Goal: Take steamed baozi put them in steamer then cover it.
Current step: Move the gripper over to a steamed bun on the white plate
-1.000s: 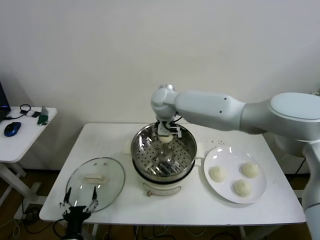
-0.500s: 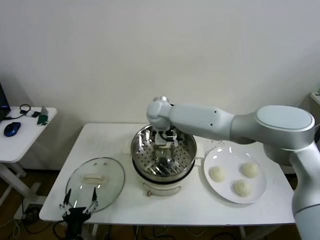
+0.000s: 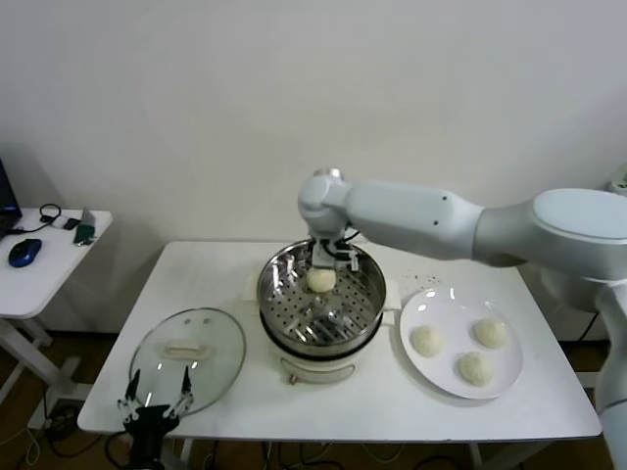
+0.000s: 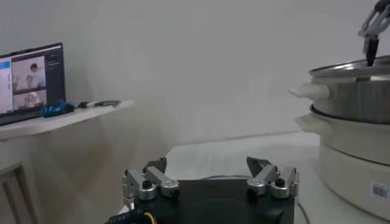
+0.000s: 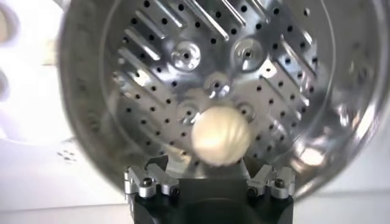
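We see our right gripper (image 3: 329,258) spread above the steamer (image 3: 320,302)'s twelve o'clock rim, one baozi (image 3: 321,280) on its floor; three baozi (image 3: 474,351) wait on the plate (image 3: 419,367); our left gripper (image 3: 155,403), spread, idles at the cover (image 3: 186,358)'s six o'clock.

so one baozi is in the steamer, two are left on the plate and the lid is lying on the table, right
Not quite: three baozi remain on the white plate, not two, as the head view shows. The rest holds: one baozi is in the steamer under the open right gripper, and the lid lies on the table.
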